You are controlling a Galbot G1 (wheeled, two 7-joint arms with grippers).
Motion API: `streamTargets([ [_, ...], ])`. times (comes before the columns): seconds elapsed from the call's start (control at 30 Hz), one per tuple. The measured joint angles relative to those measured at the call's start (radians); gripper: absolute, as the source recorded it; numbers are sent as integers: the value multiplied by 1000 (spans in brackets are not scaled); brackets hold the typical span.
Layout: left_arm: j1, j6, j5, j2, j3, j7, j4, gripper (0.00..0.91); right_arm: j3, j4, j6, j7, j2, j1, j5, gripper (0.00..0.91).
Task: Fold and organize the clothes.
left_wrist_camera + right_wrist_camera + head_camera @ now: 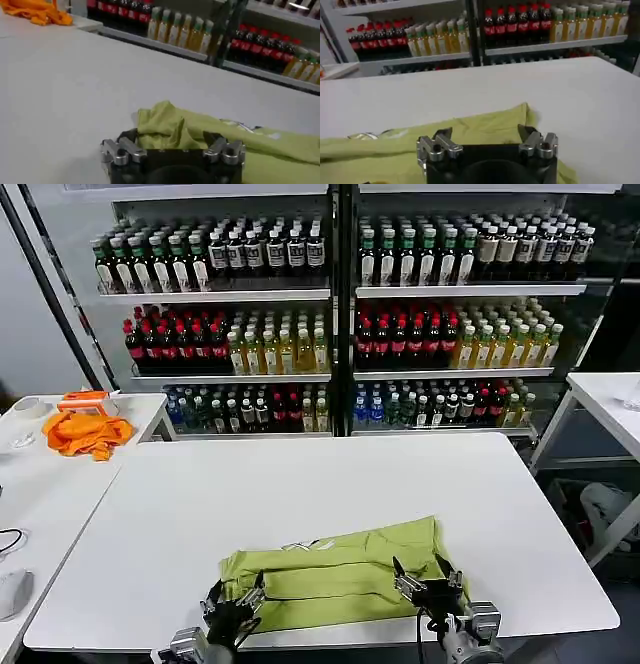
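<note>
The clothes are one lime green T-shirt (340, 569), lying as a long folded band near the front edge of the white table (300, 484). A bit of white print (305, 546) shows at its far edge. My left gripper (235, 599) stands open over the shirt's left end. In the left wrist view, bunched shirt fabric (165, 125) rises between the spread fingers of the left gripper (170, 139). My right gripper (428, 584) is open over the right end. In the right wrist view, flat shirt cloth (470, 127) lies between the fingers of the right gripper (484, 134).
An orange cloth (88, 432) lies on a side table (40, 484) at the left. Shelves of bottles (340, 314) stand behind the main table. Another white table (610, 399) is at the right. Bare tabletop stretches beyond the shirt.
</note>
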Motion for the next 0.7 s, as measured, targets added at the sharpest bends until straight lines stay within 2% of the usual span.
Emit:
streamTargets([
  [0.7, 9, -147, 15, -40, 16, 23, 68, 30, 2, -3, 10, 20, 2, 24, 44, 907],
])
